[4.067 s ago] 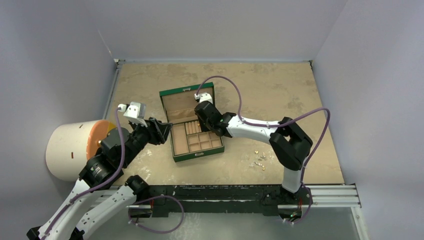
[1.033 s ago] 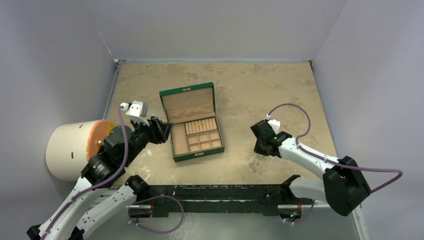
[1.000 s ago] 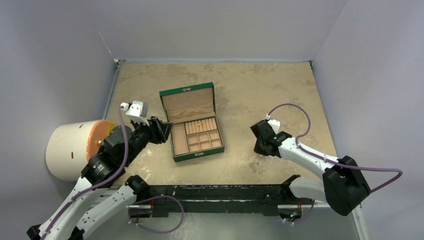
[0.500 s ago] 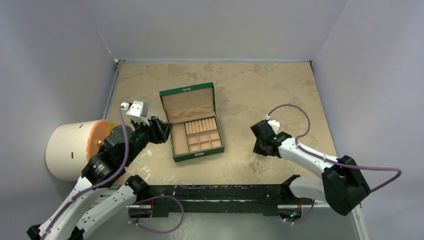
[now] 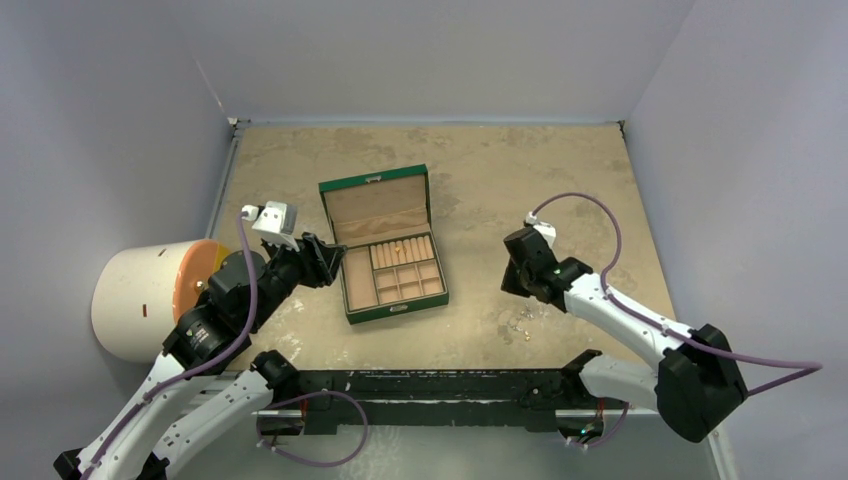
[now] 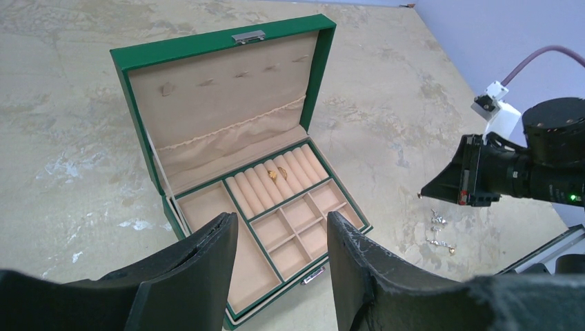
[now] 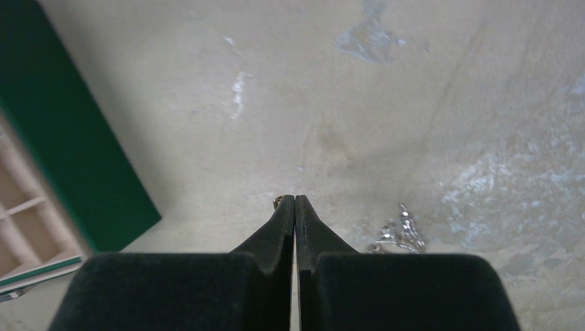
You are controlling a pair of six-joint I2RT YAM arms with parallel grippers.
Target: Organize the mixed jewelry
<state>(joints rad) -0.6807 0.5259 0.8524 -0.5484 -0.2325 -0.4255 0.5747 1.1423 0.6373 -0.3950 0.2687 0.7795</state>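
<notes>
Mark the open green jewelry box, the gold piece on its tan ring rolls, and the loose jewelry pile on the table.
open green jewelry box (image 6: 221,96): left wrist view, tan lid lining.
gold piece (image 6: 278,174): left wrist view, its middle.
loose jewelry pile (image 6: 436,226): left wrist view, pile's centre.

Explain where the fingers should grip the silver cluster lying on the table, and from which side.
Come straight down from above and pinch the silver cluster at its middle. It lies flat on the table, so no side offers an edge. The right fingers are shut on a gold piece.
</notes>
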